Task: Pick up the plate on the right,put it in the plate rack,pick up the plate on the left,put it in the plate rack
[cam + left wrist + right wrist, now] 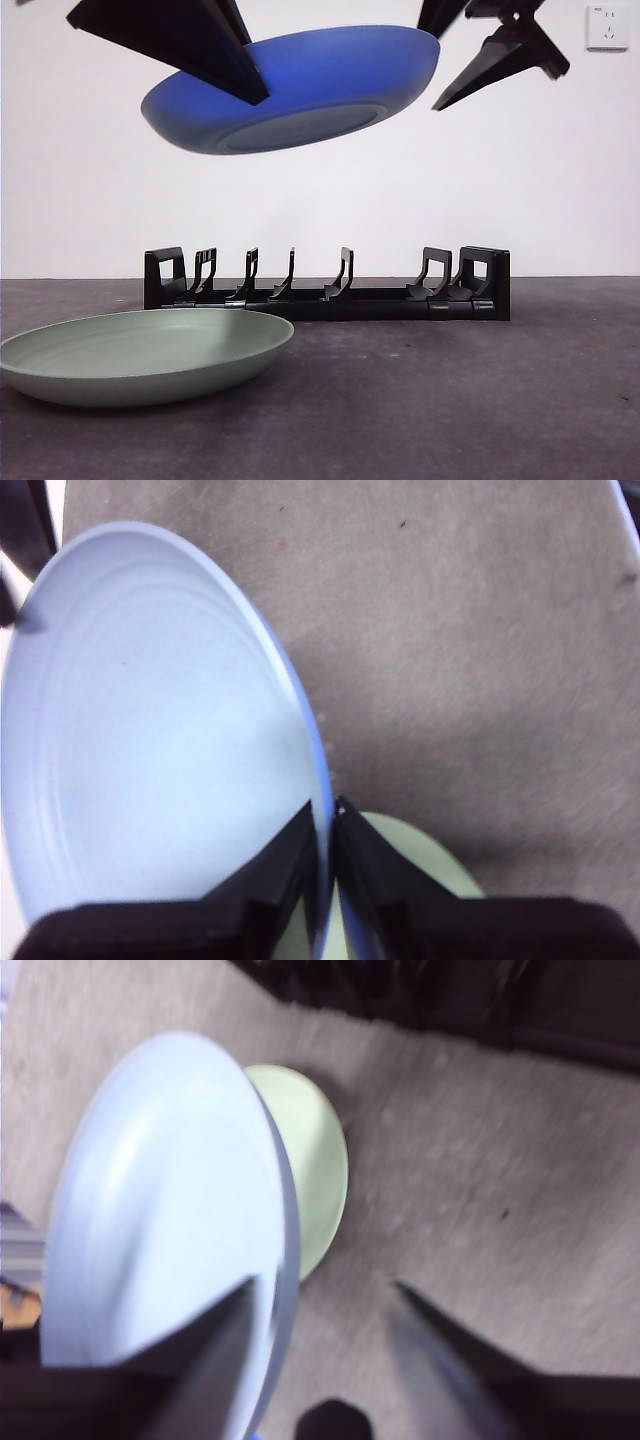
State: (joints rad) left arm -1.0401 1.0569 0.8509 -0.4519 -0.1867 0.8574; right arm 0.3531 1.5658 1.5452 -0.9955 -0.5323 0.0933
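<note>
A blue plate (pixel 300 85) hangs tilted high above the table, bottom side toward the front view. My left gripper (pixel 255 72) is shut on its rim; in the left wrist view the jaws (pixel 325 820) pinch the edge of the blue plate (pixel 150 740). My right gripper (pixel 432 68) is open at the plate's opposite edge; in the blurred right wrist view my right gripper (pixel 325 1290) has the blue plate (pixel 170 1200) beside one jaw. A pale green plate (pixel 145 355) lies on the table at the front left. The black plate rack (pixel 330 298) stands behind it with nothing in it.
The dark grey table (pixel 480 400) runs to a white wall with a socket (pixel 607 27) at the upper right. The green plate (pixel 420 865) shows below the left jaws and the green plate (pixel 312 1160) lies beyond the blue one in the right wrist view.
</note>
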